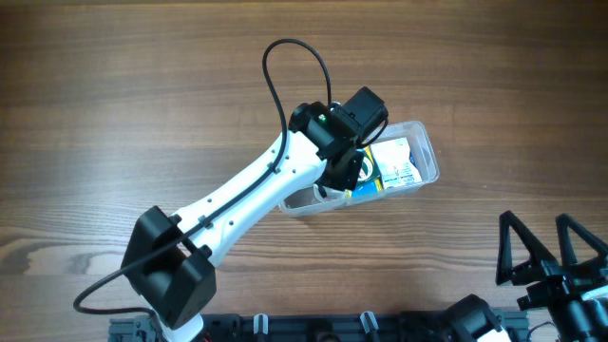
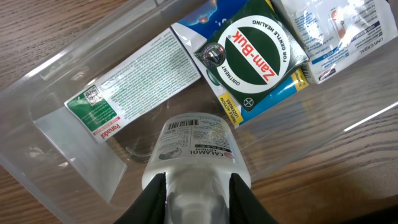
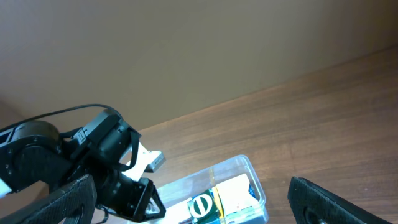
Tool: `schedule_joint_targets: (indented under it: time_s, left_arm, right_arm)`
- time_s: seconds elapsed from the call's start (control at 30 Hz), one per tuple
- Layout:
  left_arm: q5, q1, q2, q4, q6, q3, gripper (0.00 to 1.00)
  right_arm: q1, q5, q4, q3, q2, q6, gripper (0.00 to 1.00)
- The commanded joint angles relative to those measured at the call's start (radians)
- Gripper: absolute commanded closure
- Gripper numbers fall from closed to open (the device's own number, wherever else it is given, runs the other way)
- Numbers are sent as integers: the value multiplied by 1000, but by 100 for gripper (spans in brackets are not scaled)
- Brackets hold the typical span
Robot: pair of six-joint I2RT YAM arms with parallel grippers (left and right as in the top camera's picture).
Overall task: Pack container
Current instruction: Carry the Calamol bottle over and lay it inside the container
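Observation:
The clear plastic container (image 1: 429,152) lies right of centre on the table; it also shows in the left wrist view (image 2: 56,81) and the right wrist view (image 3: 249,171). Inside it are a green square Zam-Buk box (image 2: 252,53) on a blue and yellow box, a white Panadol box (image 2: 137,78) and a white packet (image 2: 339,34). My left gripper (image 2: 198,193) is over the container's left part, shut on a white Calamol bottle (image 2: 196,149) that points down into the tub. My right gripper (image 1: 551,256) is open and empty at the front right, apart from the container.
The wooden table (image 1: 123,104) runs all round the container. The left arm (image 1: 237,199) stretches from the front left to the tub. A black cable (image 1: 285,57) loops above it.

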Motion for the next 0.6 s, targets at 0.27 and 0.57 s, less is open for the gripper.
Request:
schedule_joint_targets:
  time_s: [0.27,0.57]
  left_arm:
    - [-36,17,3,26,20,29,76]
    - [21,17,56,23,20,29,70]
  right_arm:
    - [2,20,2,-1,-4,-11,0]
    - [2,19,2,-1,-4,-11,0]
